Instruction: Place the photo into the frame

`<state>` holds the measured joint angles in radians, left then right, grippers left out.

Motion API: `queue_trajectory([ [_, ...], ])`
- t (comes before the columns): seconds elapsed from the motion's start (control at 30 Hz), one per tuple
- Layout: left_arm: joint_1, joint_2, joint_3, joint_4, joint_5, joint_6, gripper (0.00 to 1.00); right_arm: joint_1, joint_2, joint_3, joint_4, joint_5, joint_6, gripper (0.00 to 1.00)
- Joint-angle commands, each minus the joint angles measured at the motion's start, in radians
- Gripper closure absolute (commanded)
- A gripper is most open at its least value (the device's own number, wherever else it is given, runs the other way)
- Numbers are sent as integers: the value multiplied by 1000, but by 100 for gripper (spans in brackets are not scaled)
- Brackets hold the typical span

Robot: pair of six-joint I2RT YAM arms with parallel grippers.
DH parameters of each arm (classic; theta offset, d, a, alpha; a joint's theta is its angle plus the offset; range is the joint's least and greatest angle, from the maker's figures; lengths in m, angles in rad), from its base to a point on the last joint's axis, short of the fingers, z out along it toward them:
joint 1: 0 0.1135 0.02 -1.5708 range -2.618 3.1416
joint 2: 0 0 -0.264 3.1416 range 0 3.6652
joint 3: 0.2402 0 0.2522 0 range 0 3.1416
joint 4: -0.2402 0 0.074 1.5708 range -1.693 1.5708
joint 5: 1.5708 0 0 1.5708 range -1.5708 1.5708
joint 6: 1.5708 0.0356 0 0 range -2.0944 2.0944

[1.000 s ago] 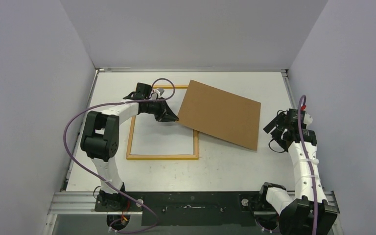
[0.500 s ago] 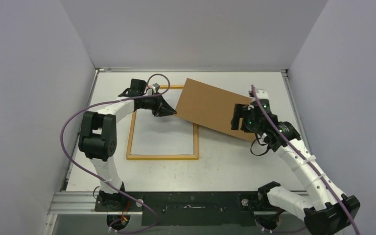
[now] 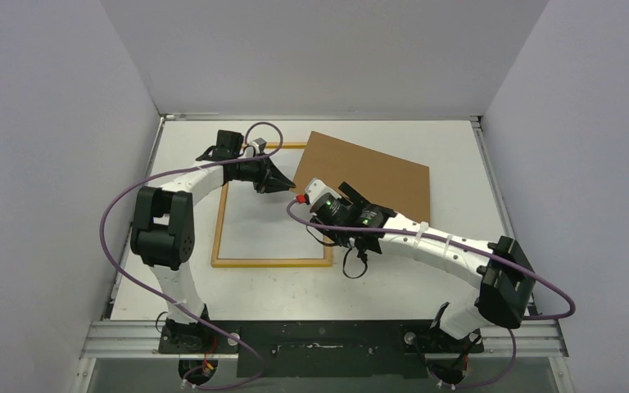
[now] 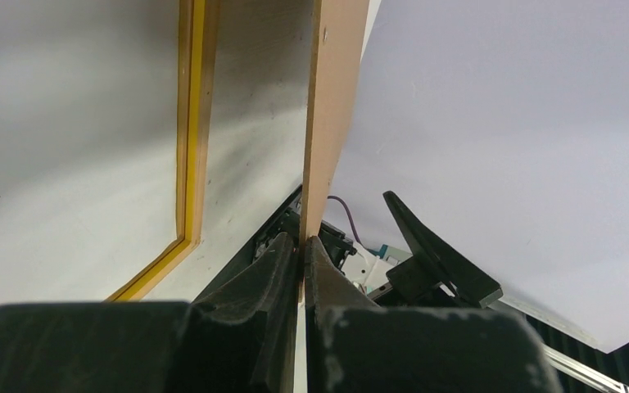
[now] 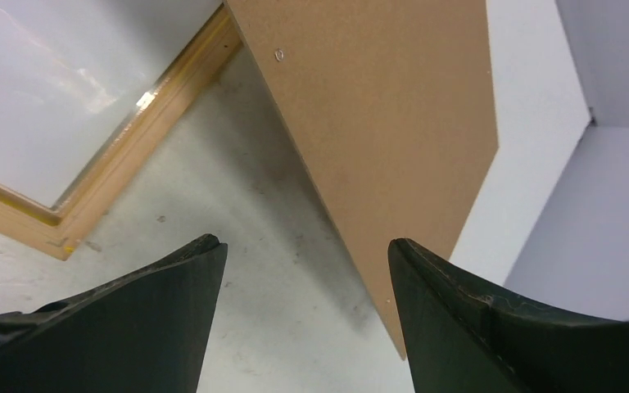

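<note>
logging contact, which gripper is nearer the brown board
Left. The left gripper is shut on the brown board at its edge, holding it tilted up. The right gripper is open, just short of its near edge, not touching.

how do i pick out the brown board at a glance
On the white table, look right of the yellow frame. The brown board is the one solid sheet, a corner pinched in the left gripper; the frame is only a thin border.

Pale grey walls (image 3: pixel 49 123) on three sides, white table (image 3: pixel 278 288), even soft light
</note>
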<state>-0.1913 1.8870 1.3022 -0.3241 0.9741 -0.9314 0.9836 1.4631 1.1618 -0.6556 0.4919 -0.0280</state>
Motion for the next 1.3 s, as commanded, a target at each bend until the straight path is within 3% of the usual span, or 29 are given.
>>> queue_trajectory([
  [0.0, 11, -70, 31, 5, 33, -6, 100, 7, 21, 50, 71, 151, -146, 27],
  [0.37, 11, -82, 13, 0, 48, -11, 100, 6, 106, -23, 193, 137, -318, 28],
  [0.67, 10, -90, 5, 0, 55, -15, 100, -16, 168, -39, 262, 202, -366, 33],
  [1.0, 10, -94, 0, -3, 63, -19, 100, -70, 212, -68, 316, 292, -445, 52],
  [1.17, 12, -96, 15, 6, 91, -38, 100, -64, 186, -95, 371, 331, -501, 81],
  [1.27, 13, -106, 40, -7, 103, -38, 100, -52, 163, -119, 431, 364, -554, 92],
])
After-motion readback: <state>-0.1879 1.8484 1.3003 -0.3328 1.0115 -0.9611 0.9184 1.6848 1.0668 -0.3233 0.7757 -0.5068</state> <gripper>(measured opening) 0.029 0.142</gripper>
